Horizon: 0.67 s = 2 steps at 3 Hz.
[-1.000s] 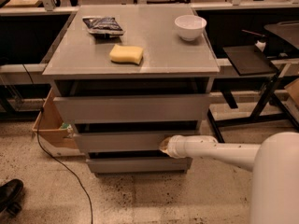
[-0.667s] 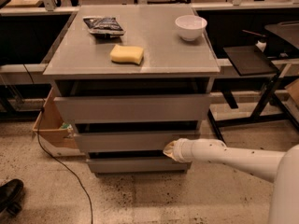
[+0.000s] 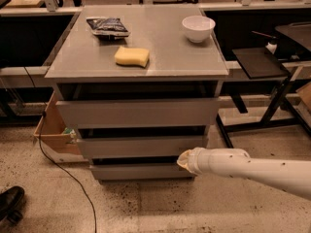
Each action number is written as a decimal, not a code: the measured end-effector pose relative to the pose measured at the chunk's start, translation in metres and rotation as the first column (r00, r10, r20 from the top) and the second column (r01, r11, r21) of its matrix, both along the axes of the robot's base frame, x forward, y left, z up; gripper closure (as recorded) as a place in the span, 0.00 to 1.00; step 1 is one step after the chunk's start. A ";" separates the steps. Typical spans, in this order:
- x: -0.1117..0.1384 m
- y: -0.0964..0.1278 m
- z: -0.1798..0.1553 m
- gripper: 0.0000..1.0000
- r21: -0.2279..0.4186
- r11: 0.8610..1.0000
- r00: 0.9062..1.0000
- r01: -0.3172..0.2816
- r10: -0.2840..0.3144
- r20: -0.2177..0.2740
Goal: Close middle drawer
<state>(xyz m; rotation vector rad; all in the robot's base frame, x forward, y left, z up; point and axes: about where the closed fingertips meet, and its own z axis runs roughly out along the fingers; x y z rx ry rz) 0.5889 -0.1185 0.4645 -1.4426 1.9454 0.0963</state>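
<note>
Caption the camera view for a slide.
The pincer sits by the lower right corner of the middle drawer; sponge, bowl and snack bag lie on the cabinet top.

Perhaps three drawers (image 3: 138, 111), one gripper (image 3: 182, 160) near middle (image 3: 141, 147)

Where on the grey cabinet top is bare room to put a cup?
The front right of the cabinet top, between the yellow sponge and the white bowl, is bare. So is the rear strip between the black bag and the bowl. The left side, with bag and sponge, is more crowded. The gripper is low, by the middle drawer's right end.
</note>
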 end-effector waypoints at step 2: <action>-0.016 -0.011 0.020 0.87 -0.021 1.000 1.000 0.013 -0.013 0.008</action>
